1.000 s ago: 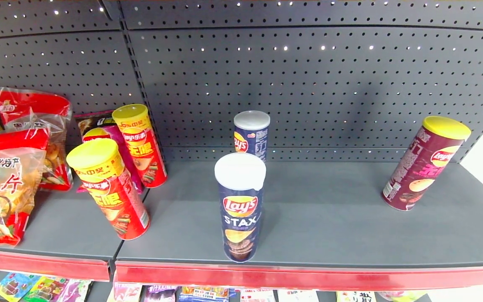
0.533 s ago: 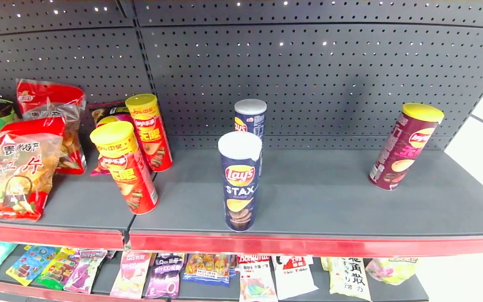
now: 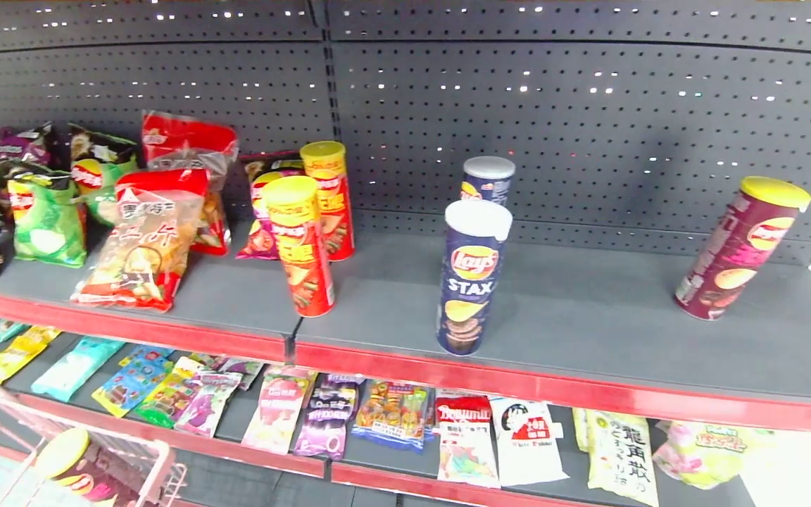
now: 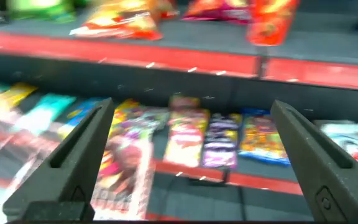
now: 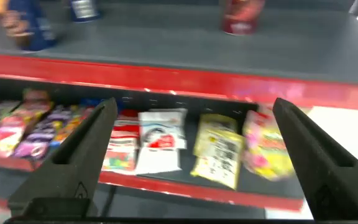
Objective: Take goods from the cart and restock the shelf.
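Observation:
A pink wire cart [image 3: 143, 452] shows at the lower left of the head view, with a yellow-lidded maroon can [image 3: 67, 461] lying in it. On the grey shelf [image 3: 574, 331] stand two red cans [image 3: 300, 244], a blue can [image 3: 471, 276] near the front edge, a second blue can [image 3: 488, 179] behind it, and a maroon can [image 3: 740, 248] at the right. My left gripper [image 4: 191, 109] is open in front of the lower shelf's packets, holding nothing. My right gripper [image 5: 194, 104] is also open and holding nothing, below the red shelf edge [image 5: 185, 78].
Snack bags [image 3: 141, 243] crowd the shelf's left end. Flat packets [image 3: 391, 415] lie in a row on the lower shelf. Bare shelf lies between the blue cans and the maroon can. A pegboard wall [image 3: 553, 113] backs the shelf.
The head view has pulled back and swung left, so the lower shelf and the cart's corner now show. The cans on the shelf stand as before.

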Robot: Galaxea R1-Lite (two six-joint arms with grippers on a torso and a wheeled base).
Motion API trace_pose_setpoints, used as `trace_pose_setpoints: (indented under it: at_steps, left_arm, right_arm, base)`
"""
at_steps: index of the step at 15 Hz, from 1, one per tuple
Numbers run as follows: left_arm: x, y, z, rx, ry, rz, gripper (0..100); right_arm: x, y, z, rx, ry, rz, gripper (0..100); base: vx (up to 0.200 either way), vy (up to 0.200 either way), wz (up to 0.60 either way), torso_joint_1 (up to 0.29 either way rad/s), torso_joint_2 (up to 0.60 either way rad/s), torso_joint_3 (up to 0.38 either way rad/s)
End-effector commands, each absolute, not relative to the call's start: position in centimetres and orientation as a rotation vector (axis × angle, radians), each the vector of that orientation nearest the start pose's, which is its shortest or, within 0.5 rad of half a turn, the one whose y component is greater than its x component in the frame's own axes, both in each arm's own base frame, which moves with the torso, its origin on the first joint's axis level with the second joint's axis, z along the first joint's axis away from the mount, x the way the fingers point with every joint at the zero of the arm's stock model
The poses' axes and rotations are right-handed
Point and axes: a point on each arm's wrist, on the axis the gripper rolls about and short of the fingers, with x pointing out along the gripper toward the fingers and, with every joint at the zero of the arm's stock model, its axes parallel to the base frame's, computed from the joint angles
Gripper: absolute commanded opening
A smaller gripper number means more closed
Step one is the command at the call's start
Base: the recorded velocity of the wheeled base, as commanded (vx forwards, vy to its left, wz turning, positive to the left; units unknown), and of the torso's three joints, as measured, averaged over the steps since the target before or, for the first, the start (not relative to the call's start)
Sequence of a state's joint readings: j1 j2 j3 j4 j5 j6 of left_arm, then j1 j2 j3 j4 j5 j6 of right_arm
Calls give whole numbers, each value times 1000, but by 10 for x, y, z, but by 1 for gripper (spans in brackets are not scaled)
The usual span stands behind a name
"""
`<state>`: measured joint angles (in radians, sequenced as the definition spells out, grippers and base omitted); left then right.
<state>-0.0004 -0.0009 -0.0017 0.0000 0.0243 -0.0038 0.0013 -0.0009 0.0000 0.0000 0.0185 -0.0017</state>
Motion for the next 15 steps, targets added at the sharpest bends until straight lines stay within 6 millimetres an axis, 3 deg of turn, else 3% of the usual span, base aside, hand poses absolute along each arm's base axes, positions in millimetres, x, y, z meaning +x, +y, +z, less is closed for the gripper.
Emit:
trace_pose_setpoints:
  at_steps: [1,10,15]
  left_arm:
    - [-23,1,76,-5,-2,26,100]
    - [-23,1,76,-5,-2,25,100]
    - [-23,1,76,-5,-2,25,100]
  right_arm:
    - [-23,0,75,-2,0,20,100]
    - [-23,0,75,5,0,21,100]
    - [-23,0,75,6,0,21,100]
  base:
    - [0,0,600,7,2,2]
    - [0,0,600,4,1,3]
    - [0,0,0,-69,155,89]
